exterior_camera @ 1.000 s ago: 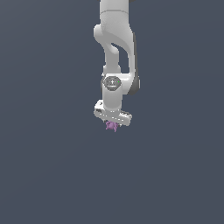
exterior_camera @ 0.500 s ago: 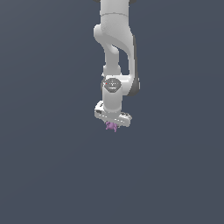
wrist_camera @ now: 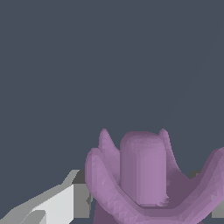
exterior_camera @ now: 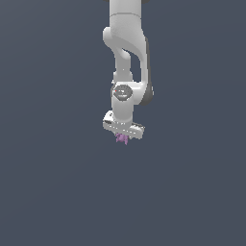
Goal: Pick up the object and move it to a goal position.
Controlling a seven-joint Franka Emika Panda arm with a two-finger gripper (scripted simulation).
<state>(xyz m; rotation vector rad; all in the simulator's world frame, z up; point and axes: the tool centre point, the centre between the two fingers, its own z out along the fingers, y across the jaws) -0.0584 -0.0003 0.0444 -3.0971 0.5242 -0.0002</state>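
Note:
The white arm hangs down from the top of the exterior view. Its gripper (exterior_camera: pixel 123 139) points down and is shut on the object (exterior_camera: pixel 122 140), a small purple-mauve lump with short prongs that sticks out just below the hand. In the wrist view the object (wrist_camera: pixel 146 175) fills the near field between the fingers, prongs spread. One white and grey fingertip (wrist_camera: pixel 65 203) shows beside it; the other finger is partly hidden behind the lump.
A plain dark grey-blue surface (exterior_camera: pixel 57 192) fills the background in both views. No goal marker shows.
The arm has stayed in about the same place with the object held in the gripper. The grip looks unchanged.

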